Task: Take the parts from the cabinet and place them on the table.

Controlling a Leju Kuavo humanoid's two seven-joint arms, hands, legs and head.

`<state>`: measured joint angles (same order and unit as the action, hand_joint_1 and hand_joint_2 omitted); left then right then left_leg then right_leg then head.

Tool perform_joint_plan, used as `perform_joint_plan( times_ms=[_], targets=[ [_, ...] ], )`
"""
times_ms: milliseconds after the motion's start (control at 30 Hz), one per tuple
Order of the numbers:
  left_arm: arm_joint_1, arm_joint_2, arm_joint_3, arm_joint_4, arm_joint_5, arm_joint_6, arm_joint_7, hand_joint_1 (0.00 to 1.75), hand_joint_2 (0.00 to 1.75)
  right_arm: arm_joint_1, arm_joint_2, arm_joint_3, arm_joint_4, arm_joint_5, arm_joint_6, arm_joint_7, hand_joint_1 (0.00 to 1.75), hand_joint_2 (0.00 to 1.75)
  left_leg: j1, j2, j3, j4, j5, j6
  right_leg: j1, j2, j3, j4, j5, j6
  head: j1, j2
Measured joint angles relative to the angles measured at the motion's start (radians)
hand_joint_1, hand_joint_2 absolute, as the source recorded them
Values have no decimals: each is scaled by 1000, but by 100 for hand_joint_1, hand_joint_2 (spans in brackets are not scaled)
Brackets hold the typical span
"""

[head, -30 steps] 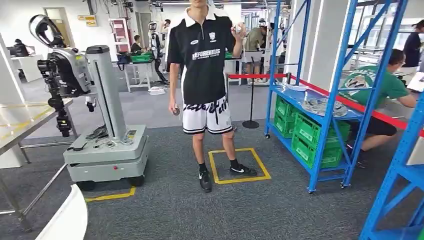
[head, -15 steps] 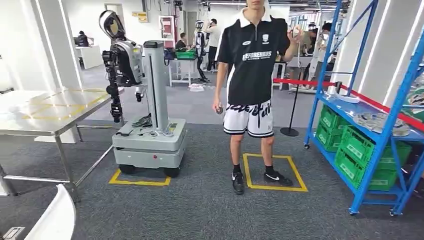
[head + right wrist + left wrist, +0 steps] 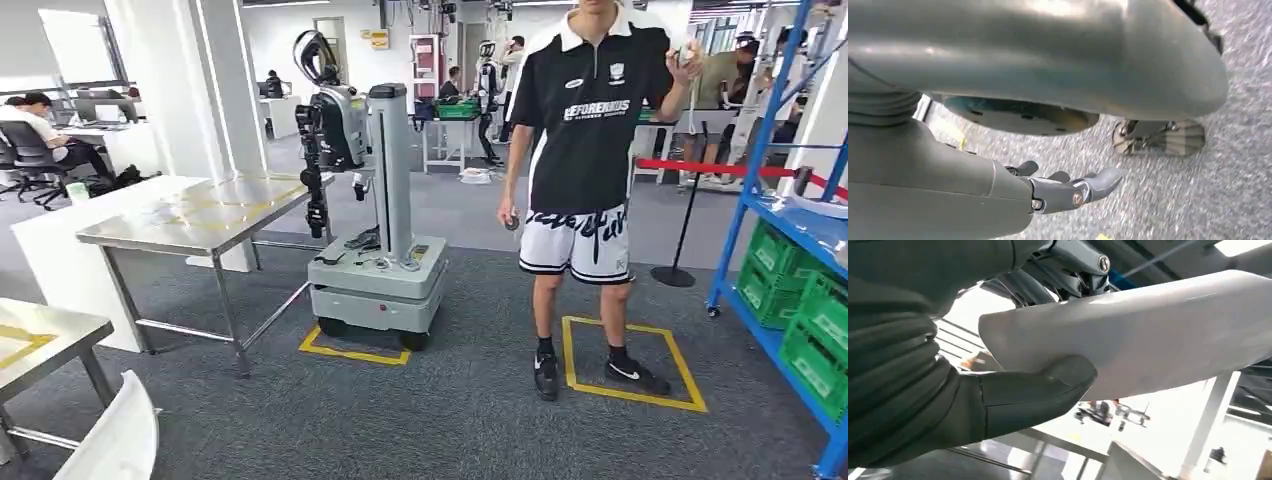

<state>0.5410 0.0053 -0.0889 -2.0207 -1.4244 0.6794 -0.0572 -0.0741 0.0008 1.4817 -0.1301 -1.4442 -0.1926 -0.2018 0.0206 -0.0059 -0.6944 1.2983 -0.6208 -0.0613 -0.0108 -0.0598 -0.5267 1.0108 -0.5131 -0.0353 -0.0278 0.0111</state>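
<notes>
Ahead to the left, the steel counter (image 3: 190,215) is seen; a long white part (image 3: 1148,335) is grasped by the left robot hand (image 3: 998,395), lengthwise outward; the right robot hand (image 3: 1068,190) hangs released.

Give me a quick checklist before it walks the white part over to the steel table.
1. Left hand holds the white part, thumb pressed on it: ok.
2. Right hand holds nothing, fingers apart: ok.
3. Steel table top has bare room for the part: ok.
4. Path toward the table: wheeled robot stands beside it, person stands to its right: cannot tell if clear.
5. Grip firmness on the part: cannot tell.
</notes>
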Motion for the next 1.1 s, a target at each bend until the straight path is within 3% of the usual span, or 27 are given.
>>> perform_joint_plan(
  times_ms=[33,67,100,133,167,267,300,333,367,400,467,500,567,600,633,667,700,733,800,833,867,900,967,1000,1033,1067,1100],
  targets=[
    [0,0,1,0,0,-1,0,175,175,-1,0,0,0,0,0,-1,0,0,1,3,22,-35,28,-1,0,-15,0,1,-1,2,0,0],
    [-1,0,1,0,0,-2,0,175,175,-2,0,0,0,0,0,-1,0,0,2,10,65,-110,69,-1,0,-29,1,3,-3,5,0,0],
    [-2,0,2,0,0,-2,-1,175,175,-3,1,0,0,0,0,-1,0,0,2,33,116,-200,108,0,-1,-41,4,6,-7,8,0,0],
    [-5,0,2,0,2,-3,-3,175,175,-2,1,0,0,0,0,0,0,0,0,83,150,-269,117,5,2,-51,7,12,-11,15,0,0],
    [-11,1,1,0,6,-8,-6,175,175,-1,1,0,0,-2,0,1,0,0,-4,88,149,-271,118,18,9,-60,7,17,-18,23,0,0],
    [-20,1,1,3,14,-12,-9,175,175,-6,2,0,0,-10,0,4,0,0,-12,52,134,-265,121,38,7,-86,16,10,-12,38,0,0],
    [-24,1,2,3,15,-13,-10,175,175,-8,2,0,0,-10,0,4,0,0,-4,39,138,-275,126,48,5,-89,20,10,-17,47,1,0],
    [-25,2,2,3,15,-13,-13,175,175,-11,2,0,0,-11,0,3,0,0,-1,30,145,-278,132,55,-1,-28,17,26,-32,56,1,0],
    [-32,2,2,3,15,-13,-14,175,175,-10,2,0,0,-11,0,3,0,0,1,20,141,-279,136,61,-2,17,-5,70,-64,59,1,0],
    [-39,2,2,5,15,-15,-15,175,175,-8,2,0,0,-11,2,4,0,0,1,8,136,-279,138,65,-2,41,-41,146,-107,60,1,0],
    [-41,2,2,8,16,-15,-14,175,175,-3,2,0,0,-11,2,5,0,0,-2,-20,130,-277,140,67,-2,52,-111,290,-161,61,1,0],
    [-40,3,2,10,18,-15,-15,175,175,0,2,0,0,-11,2,5,0,0,-2,-34,129,-275,142,67,-2,52,-127,316,-157,60,1,0],
    [-40,3,2,13,19,-15,-15,175,175,2,2,0,0,-11,2,5,0,0,-2,-63,127,-272,143,65,-2,55,-100,250,-97,55,1,0],
    [-41,3,2,14,21,-15,-15,175,175,1,2,0,0,-11,2,4,0,0,-1,-81,127,-270,144,63,-2,65,-53,150,-41,50,1,0],
    [-41,4,2,14,22,-15,-15,175,175,0,2,0,0,-11,2,4,0,0,-1,-96,127,-269,146,59,-3,92,-8,56,1,44,1,0],
    [-42,4,2,15,22,-15,-15,175,175,1,1,0,0,-11,2,4,0,0,1,-105,124,-269,149,54,-6,151,5,23,-18,39,0,0],
    [-48,4,2,16,21,-18,-14,175,175,1,0,0,0,-10,2,4,0,0,-4,-121,117,-266,149,43,-3,151,2,14,-11,43,2,0],
    [-52,4,2,17,19,-21,-14,175,175,0,0,0,0,-9,2,5,0,0,1,-129,114,-268,154,36,1,136,0,16,-11,42,1,0],
    [-55,2,2,18,17,-29,-11,175,175,-2,0,0,0,-8,1,6,0,0,5,-156,102,-282,164,17,6,111,4,11,-7,28,2,0],
    [-54,2,2,18,17,-32,-9,175,175,-3,1,0,0,-6,1,6,0,0,5,-140,102,-275,164,16,-5,94,4,-2,4,18,2,0],
    [-56,2,2,18,16,-33,-8,175,175,-4,1,0,0,-5,1,6,0,0,1,-67,91,-253,145,16,-4,82,4,-5,7,13,0,0],
    [-65,2,2,18,16,-34,-9,175,175,-2,1,0,0,-3,1,7,0,0,-1,-25,65,-198,101,13,-3,66,3,-6,8,7,0,0],
    [-68,3,2,19,15,-35,-10,175,175,4,1,0,0,-3,2,13,0,0,0,-5,3,-49,21,6,0,31,0,-6,7,5,0,0],
    [-66,3,2,21,16,-35,-10,175,175,5,1,0,0,-5,1,13,0,0,0,-4,-15,3,4,2,0,14,-1,-6,7,5,0,0],
    [-66,4,2,24,19,-35,-9,175,175,6,1,0,0,-9,1,13,0,0,0,-2,-10,5,12,1,1,-2,-1,-5,6,5,0,0],
    [-67,4,2,27,21,-34,-10,175,175,5,1,0,0,-11,1,13,0,0,0,2,15,-32,38,0,1,-17,-1,-5,6,5,0,0],
    [-68,5,2,29,24,-32,-10,175,175,4,2,0,0,-11,1,10,0,0,0,10,59,-106,75,3,1,-31,0,-4,5,7,0,0]
  ],
)
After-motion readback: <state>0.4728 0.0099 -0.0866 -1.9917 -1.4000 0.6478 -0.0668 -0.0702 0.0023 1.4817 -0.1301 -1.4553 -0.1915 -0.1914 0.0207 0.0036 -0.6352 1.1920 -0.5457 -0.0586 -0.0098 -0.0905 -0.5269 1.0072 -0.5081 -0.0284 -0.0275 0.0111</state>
